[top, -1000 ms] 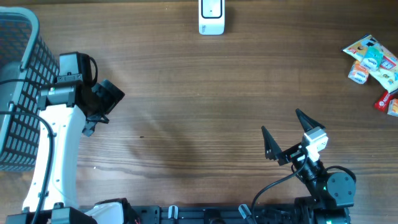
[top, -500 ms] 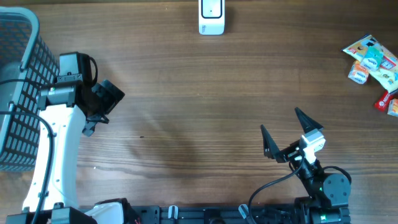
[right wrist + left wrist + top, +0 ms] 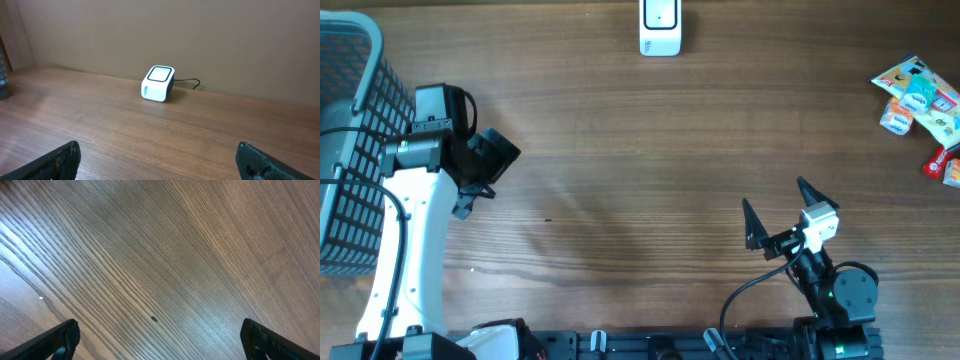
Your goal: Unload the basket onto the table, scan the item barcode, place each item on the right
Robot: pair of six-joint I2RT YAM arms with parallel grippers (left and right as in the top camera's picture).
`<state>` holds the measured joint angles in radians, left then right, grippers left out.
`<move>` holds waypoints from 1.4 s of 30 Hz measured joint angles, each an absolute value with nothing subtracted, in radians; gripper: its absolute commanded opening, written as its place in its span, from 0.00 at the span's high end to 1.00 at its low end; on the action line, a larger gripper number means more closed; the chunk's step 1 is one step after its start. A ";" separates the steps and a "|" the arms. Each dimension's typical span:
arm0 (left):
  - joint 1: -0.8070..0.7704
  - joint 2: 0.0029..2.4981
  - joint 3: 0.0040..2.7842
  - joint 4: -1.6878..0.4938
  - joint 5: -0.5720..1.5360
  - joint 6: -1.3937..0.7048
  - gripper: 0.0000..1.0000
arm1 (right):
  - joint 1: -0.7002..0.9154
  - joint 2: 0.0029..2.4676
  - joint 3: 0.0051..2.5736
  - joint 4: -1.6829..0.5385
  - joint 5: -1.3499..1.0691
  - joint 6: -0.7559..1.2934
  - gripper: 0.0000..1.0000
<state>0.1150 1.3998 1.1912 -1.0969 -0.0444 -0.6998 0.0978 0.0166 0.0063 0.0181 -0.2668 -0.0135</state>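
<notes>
Both hands wide open, nothing held. Snack packets (image 3: 918,100) sit far right of the scanner (image 3: 660,27), at the counter (image 3: 620,150) edge; about six, overlapping, one cropped. Right hand (image 3: 772,192) is also right of the scanner, much nearer them than left hand (image 3: 160,330). One scanner, one basket (image 3: 350,150) far left of it.

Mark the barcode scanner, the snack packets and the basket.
barcode scanner (image 3: 660,27): overhead view, on its white top face.
snack packets (image 3: 908,77): overhead view, on the large packet at the far end of the pile.
basket (image 3: 375,85): overhead view, on its dark mesh wall.
</notes>
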 measured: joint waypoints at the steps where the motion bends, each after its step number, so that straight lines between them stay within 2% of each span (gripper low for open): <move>1: 0.115 1.400 1.191 -1.097 -0.044 -0.700 0.00 | 0.098 0.017 0.006 0.019 -0.265 -0.014 0.00; 42: 0.115 1.400 1.191 -1.097 -0.044 -0.700 0.00 | 0.098 0.017 0.006 0.015 -0.242 -0.014 0.00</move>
